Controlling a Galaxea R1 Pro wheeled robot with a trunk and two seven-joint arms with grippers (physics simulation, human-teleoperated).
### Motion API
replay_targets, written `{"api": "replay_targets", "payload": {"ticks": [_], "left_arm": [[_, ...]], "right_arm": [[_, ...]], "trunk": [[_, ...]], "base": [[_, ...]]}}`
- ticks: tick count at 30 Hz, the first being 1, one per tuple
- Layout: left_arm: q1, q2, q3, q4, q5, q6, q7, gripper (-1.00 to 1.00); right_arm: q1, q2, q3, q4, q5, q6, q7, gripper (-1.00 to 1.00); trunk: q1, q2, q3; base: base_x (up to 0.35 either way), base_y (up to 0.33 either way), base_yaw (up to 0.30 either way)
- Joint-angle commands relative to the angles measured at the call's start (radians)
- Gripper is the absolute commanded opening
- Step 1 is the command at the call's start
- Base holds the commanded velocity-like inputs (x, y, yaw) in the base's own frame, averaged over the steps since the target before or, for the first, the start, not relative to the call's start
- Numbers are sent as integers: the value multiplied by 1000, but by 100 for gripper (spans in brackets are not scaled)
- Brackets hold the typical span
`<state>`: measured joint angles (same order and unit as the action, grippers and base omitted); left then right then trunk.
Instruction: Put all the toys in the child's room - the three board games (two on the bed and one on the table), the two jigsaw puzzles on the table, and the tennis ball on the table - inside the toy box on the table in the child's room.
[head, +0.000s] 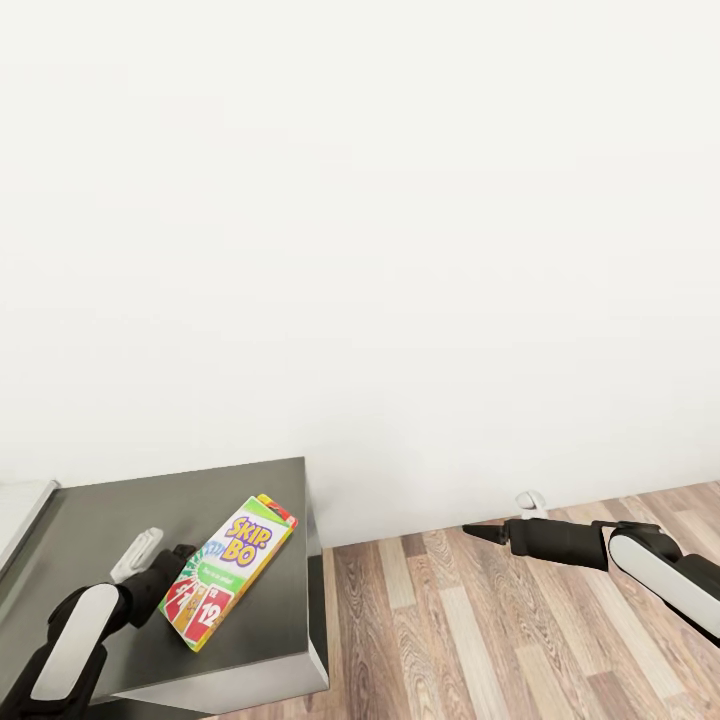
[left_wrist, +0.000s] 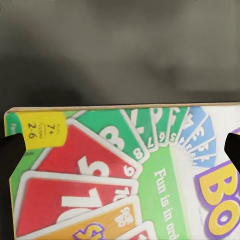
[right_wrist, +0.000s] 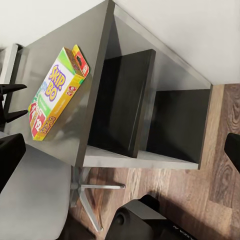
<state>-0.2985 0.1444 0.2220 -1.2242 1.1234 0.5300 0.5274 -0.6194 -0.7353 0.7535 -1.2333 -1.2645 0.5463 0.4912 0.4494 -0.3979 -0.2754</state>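
Above the dark cabinet (head: 150, 510), left gripper (head: 172, 590) pinches the near end of the SKIP-BO box (head: 230, 580), right gripper (head: 485, 533) idle over the floor, its finger state unclear; carry step, judged; next: take box to toy box.

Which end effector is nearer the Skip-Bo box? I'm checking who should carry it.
Left. The left end effector is at the Skip-Bo box; the right end effector hangs over the floor beyond the cabinet.
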Motion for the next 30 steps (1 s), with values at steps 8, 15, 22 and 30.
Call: {"api": "replay_targets", "payload": {"ticks": [8,15,22,30], "left_arm": [[-1,1,0,4,10,2,8,100],[-8,0,0,21,9,2,7,100],[-14,0,-1,31,8,2,6,100],[-15,0,-1,34,8,2,5,100]], "right_arm": [[-2,-1,3,0,-7,3,0,100],[-2,-1,3,0,-7,4,0,100],[-2,-1,3,0,-7,4,0,100],[-2,-1,3,0,-7,4,0,100]], "trunk": [[1,-2,-2],[1,-2,-2],[1,-2,-2],[1,-2,-2]], "base": [[0,0,-1],[0,0,-128],[0,0,-235],[0,0,-265]]}}
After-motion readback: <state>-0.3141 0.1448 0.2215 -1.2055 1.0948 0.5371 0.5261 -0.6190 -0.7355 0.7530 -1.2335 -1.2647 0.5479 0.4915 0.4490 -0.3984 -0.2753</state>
